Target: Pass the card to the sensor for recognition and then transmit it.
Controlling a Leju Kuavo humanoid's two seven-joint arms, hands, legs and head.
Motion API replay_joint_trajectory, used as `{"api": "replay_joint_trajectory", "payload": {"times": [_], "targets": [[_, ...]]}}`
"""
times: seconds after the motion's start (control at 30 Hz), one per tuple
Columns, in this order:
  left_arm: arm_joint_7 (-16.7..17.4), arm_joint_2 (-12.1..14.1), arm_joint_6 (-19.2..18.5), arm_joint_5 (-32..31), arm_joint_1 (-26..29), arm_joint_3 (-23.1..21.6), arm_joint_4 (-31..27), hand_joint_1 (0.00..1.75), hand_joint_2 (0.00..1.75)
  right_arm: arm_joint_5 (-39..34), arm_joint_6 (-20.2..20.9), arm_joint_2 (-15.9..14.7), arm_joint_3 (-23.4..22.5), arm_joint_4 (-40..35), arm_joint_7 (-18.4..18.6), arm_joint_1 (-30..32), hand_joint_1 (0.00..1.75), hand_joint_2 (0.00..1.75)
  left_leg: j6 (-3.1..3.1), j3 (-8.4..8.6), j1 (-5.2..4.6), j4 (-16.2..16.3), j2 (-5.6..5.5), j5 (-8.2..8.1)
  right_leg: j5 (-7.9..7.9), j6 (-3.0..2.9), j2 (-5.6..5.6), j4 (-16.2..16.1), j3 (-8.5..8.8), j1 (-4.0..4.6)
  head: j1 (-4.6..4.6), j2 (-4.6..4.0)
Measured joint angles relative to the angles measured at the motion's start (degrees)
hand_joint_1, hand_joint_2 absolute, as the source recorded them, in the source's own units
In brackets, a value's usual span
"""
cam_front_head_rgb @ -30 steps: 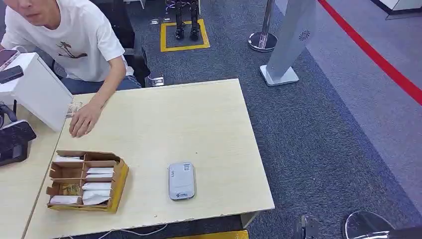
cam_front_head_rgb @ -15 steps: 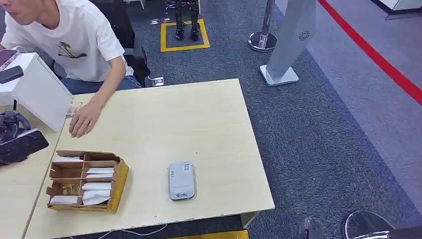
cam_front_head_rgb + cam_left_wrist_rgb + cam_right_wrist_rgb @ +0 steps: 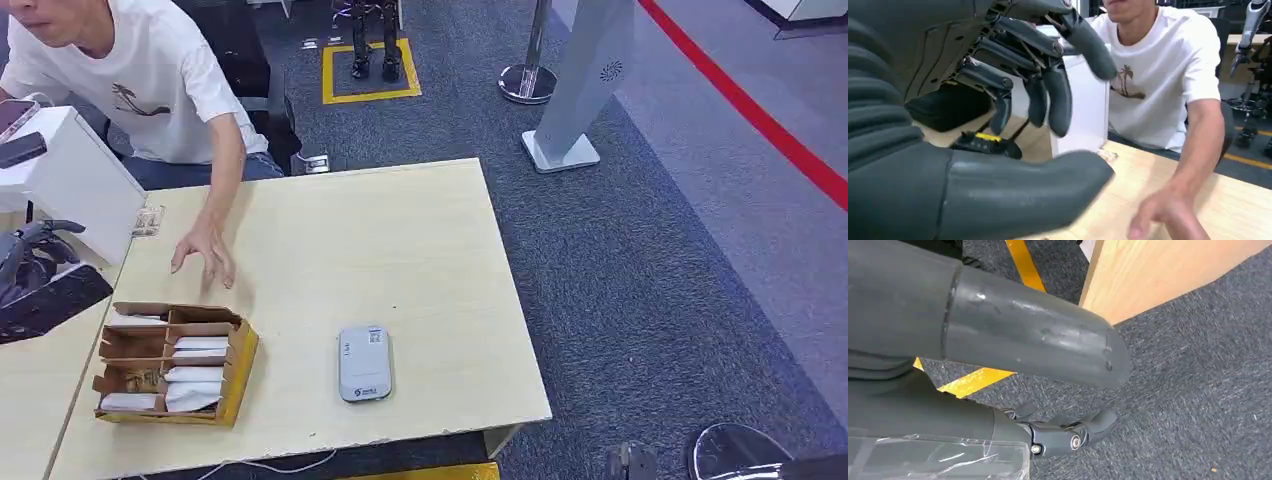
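Several white cards (image 3: 200,346) lie in a compartmented cardboard tray (image 3: 243,362) near the front left of the pale wooden table (image 3: 400,250). The grey sensor (image 3: 364,363) lies flat to the right of the tray. My left hand (image 3: 38,262) is raised at the far left edge, level with the tray's far side and well left of it. In the left wrist view the left hand (image 3: 1013,100) has its fingers (image 3: 1058,95) spread and holds nothing. My right hand (image 3: 1048,390) hangs below the table edge, over carpet, thumb apart from fingers (image 3: 1068,432), empty.
A person in a white shirt (image 3: 150,80) sits at the far left corner; their hand (image 3: 205,255) hovers just beyond the tray. A white box (image 3: 75,180) stands at the left. A side table (image 3: 30,390) adjoins. Grey carpet, a post base (image 3: 527,82) and white stand (image 3: 575,100) lie to the right.
My left hand has risen and its fingers now point sideways at the left edge. The person's hand has moved right and toward the tray, with fingers spread.
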Motion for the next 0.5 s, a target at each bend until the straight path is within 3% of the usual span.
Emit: {"api": "replay_joint_trajectory", "payload": {"times": [0.27,0.4,0.5], "targets": [[-0.96,-3.06,0.44,-0.33,1.96,2.01,-0.09,0.00,0.00,0.09,0.00,-0.33,-0.83,0.00,-0.04,0.22,0.00,0.00,0.00,0.00,-0.01,0.00,0.00,0.00,0.00,0.00,-0.01,0.00,0.00,0.00,-0.02,0.00],[-3.85,-6.28,2.17,-0.90,5.58,3.52,-1.44,0.00,0.00,0.28,-0.13,-0.48,-1.38,0.00,-0.26,0.53,0.00,0.00,0.02,-0.01,-0.03,0.00,-0.01,-0.02,-0.01,0.01,-0.01,-0.01,0.00,-0.02,-0.02,0.00],[-6.45,-10.13,4.18,-0.96,9.19,4.42,-3.24,0.00,0.00,0.44,-0.24,-0.68,-2.25,0.00,-0.66,0.71,0.00,0.00,0.03,-0.01,-0.07,0.00,0.00,-0.05,-0.01,0.01,-0.01,-0.04,0.01,-0.04,-0.02,0.00]]}}
